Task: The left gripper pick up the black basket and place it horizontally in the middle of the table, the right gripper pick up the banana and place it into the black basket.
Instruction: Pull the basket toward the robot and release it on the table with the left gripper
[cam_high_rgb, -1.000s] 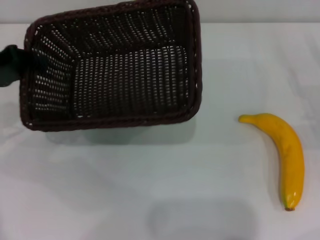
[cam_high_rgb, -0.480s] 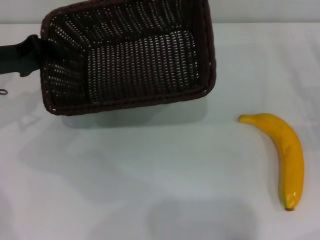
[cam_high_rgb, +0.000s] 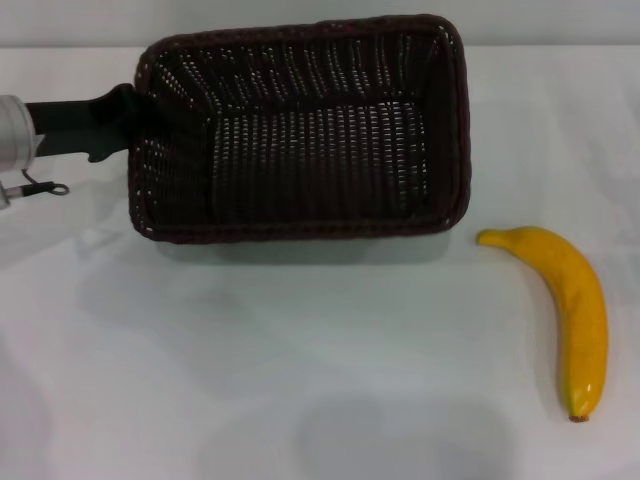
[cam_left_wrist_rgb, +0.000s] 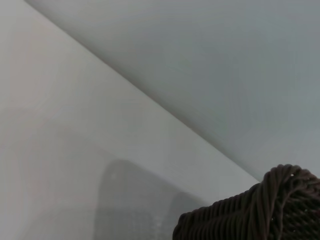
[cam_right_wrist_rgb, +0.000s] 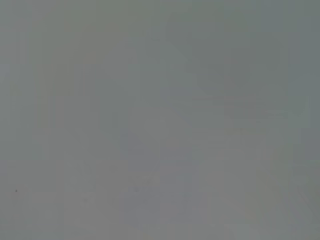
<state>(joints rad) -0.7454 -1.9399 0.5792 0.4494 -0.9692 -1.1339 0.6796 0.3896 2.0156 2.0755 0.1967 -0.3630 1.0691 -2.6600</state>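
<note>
The black basket (cam_high_rgb: 300, 130) is held lengthwise just above the far middle of the white table (cam_high_rgb: 300, 380), its opening facing me, a shadow beneath its near edge. My left gripper (cam_high_rgb: 125, 115) reaches in from the left and is shut on the basket's left rim. The left wrist view shows only a piece of the braided rim (cam_left_wrist_rgb: 260, 210) above the table. The yellow banana (cam_high_rgb: 572, 310) lies on the table at the right, apart from the basket, dark tip toward me. My right gripper is out of view.
A small wire loop (cam_high_rgb: 40, 187) hangs under the silver wrist (cam_high_rgb: 15, 135) at the left edge. The right wrist view shows only a plain grey surface. Bare table lies in front of the basket.
The basket has moved to the right with my left gripper, turned level and come down toward the table. More of the left arm shows. The banana has not moved.
</note>
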